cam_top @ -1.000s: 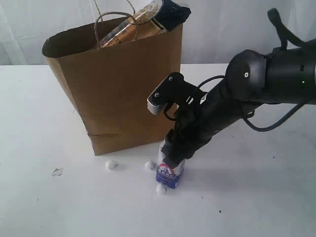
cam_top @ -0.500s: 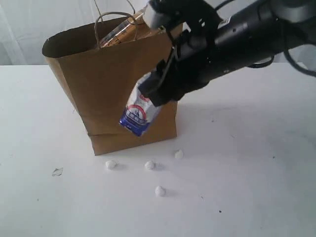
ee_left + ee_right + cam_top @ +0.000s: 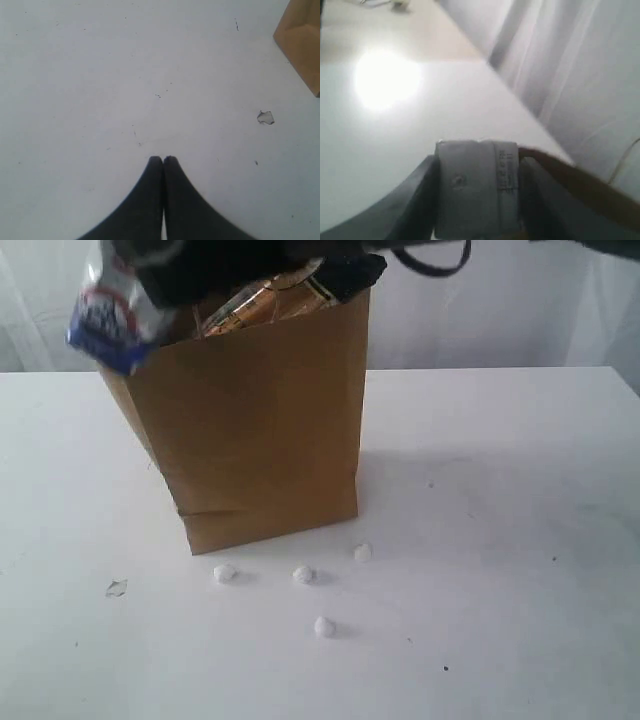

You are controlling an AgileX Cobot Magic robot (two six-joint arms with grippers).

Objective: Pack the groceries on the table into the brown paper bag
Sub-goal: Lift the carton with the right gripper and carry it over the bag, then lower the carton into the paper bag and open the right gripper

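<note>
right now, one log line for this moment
right tool: shut on small white-blue carton | position: at brown paper bag rim | left tool: shut, empty

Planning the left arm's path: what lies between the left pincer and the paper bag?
Left wrist view: only a small pale scrap between left pincer and bag; otherwise bare table.

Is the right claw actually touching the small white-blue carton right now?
Touching. The right wrist view shows the small white-blue carton wedged between the two fingers of the right claw, both pressed flat against its sides.
</note>
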